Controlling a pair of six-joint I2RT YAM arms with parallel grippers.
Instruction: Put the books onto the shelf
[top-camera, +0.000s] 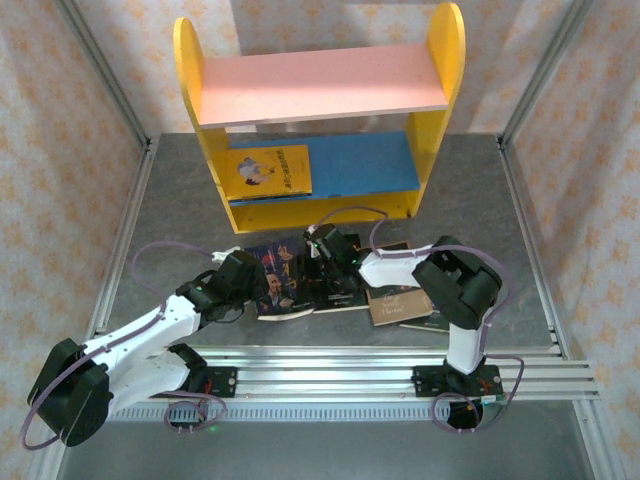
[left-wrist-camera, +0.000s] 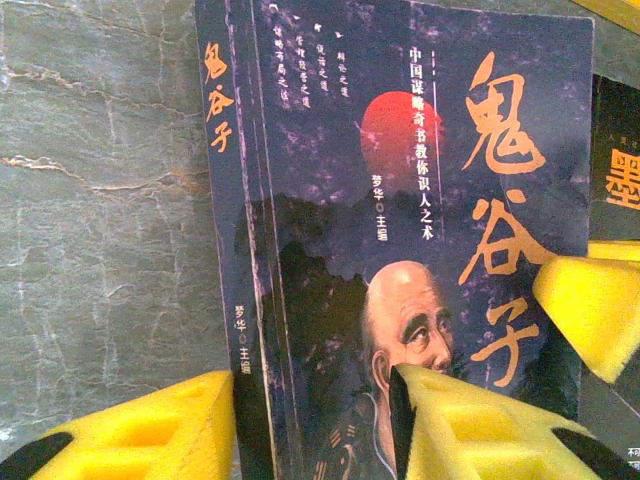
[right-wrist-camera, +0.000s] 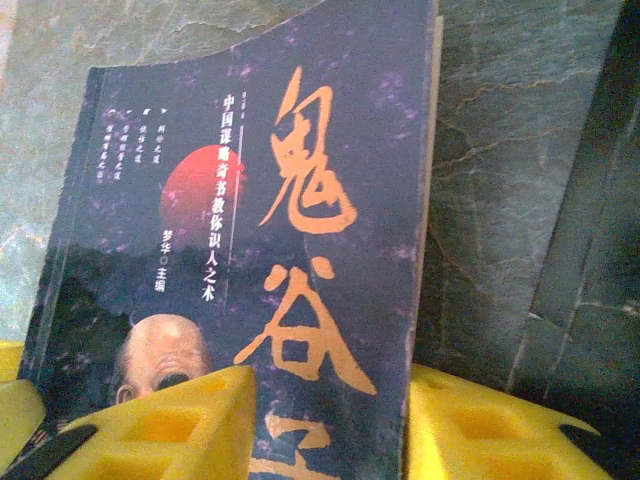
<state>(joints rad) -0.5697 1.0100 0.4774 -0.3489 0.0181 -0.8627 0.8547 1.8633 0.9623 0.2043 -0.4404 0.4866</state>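
A dark book (top-camera: 280, 287) with orange characters and a bald portrait lies on the grey table between both arms. My left gripper (top-camera: 250, 280) is part open at its spine side. In the left wrist view one finger (left-wrist-camera: 150, 430) sits against the spine and the other rests on the cover (left-wrist-camera: 400, 150), gripper middle (left-wrist-camera: 312, 390). My right gripper (top-camera: 322, 250) is closing at the opposite edge; in the right wrist view the book (right-wrist-camera: 260, 200) runs between the fingers, gripper middle (right-wrist-camera: 328, 385). The shelf (top-camera: 320, 85) stands behind, with a yellow book (top-camera: 268, 170) on its blue lower board.
A second dark book (top-camera: 340, 290) and a brown book (top-camera: 398, 302) lie to the right of the first one, under the right arm. A metal rail (top-camera: 380, 365) runs along the near edge. Frame posts and patterned walls close in the sides.
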